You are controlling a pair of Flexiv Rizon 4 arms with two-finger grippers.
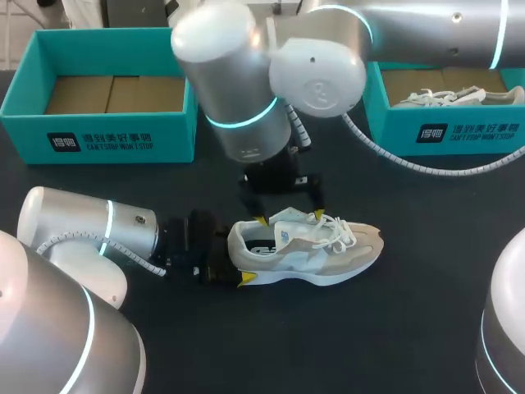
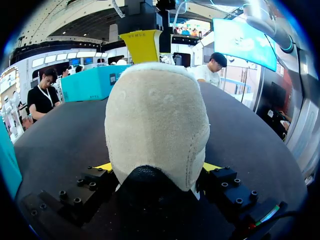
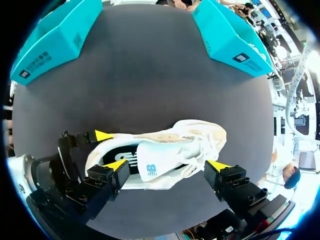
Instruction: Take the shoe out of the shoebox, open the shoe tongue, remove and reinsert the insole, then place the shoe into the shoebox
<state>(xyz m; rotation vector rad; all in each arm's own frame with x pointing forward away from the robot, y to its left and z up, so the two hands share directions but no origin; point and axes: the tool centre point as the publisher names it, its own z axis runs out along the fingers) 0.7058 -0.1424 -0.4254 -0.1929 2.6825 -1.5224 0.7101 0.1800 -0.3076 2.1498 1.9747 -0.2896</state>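
The shoe (image 1: pixel 316 250) lies on the table in the middle, out of the open box (image 1: pixel 107 135) at the far left. Its long axis runs left to right, heel left and toe right. The left claw (image 2: pixel 157 167) grips the heel from both sides. The right claw (image 3: pixel 167 165) hangs open above, its 2 fingers spread along the shoe's length. The tongue (image 3: pixel 150 167) is between them, so the right arm is placed to lift it.

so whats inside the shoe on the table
Through the opening of the shoe, the right wrist view shows a black insole with white print at the heel end. The white tongue covers the insole further forward, so its toe end is hidden.
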